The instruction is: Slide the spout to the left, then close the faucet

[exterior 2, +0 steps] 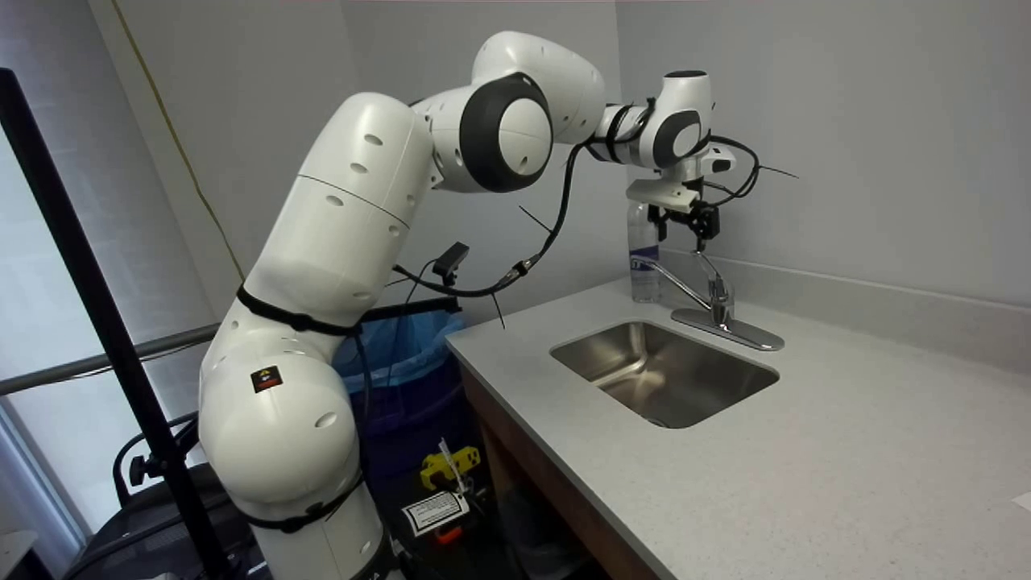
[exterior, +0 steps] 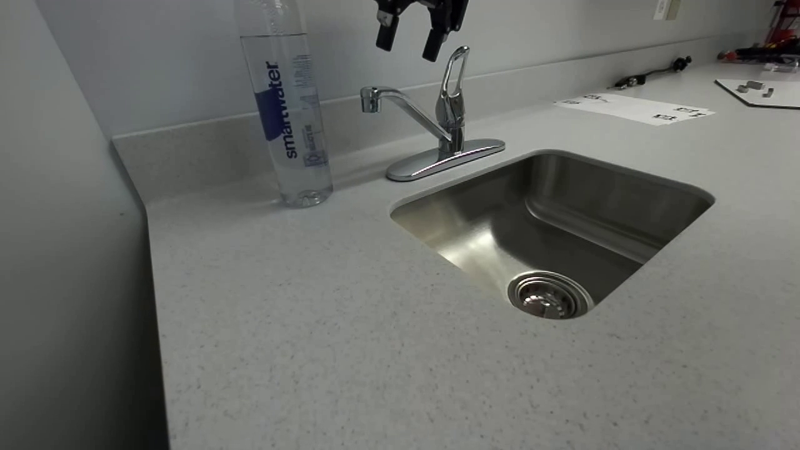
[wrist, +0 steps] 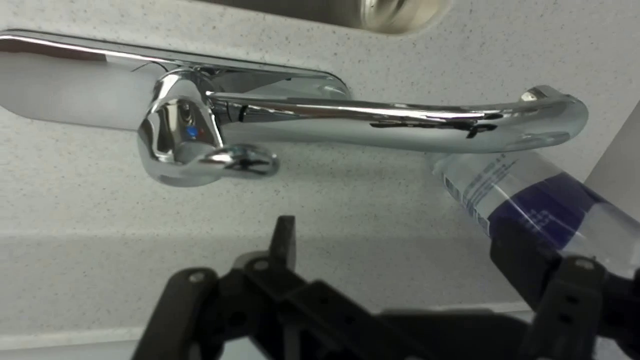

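Note:
The chrome faucet (exterior: pixel 451 112) stands on its oval base plate behind the sink; it also shows in an exterior view (exterior 2: pixel 721 302) and the wrist view (wrist: pixel 182 135). Its lever points up. The slim spout (exterior: pixel 409 111) runs along the base plate toward the bottle, its nozzle over the counter; it also shows in an exterior view (exterior 2: pixel 676 280) and the wrist view (wrist: pixel 400 127). No water shows at the nozzle. My gripper (exterior: pixel 409 47) is open and empty above the faucet, close to the lever's top; it also shows in an exterior view (exterior 2: pixel 682 235) and the wrist view (wrist: pixel 395 235).
A clear water bottle (exterior: pixel 294 119) stands beside the spout's end, near one finger in the wrist view (wrist: pixel 540 205). The steel sink (exterior: pixel 600 206) lies in front of the faucet. A backsplash (exterior: pixel 206 150) and wall run behind. Papers (exterior: pixel 634 109) lie farther along the counter.

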You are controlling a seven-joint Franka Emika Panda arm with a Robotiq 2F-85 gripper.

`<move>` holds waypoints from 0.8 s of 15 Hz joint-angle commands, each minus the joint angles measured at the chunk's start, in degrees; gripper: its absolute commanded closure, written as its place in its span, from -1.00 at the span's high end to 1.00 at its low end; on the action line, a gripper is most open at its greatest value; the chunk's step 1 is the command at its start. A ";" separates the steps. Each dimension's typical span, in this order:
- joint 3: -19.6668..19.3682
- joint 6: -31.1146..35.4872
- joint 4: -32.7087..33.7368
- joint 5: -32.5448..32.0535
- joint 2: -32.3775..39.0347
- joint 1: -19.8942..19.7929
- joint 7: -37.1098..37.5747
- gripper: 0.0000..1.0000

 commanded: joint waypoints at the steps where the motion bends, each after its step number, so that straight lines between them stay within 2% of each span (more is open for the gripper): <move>1: 0.18 -2.06 -1.34 1.11 -0.82 -1.47 -0.48 1.00; 12: -0.16 -5.40 -10.38 1.39 -4.51 -4.58 -1.65 1.00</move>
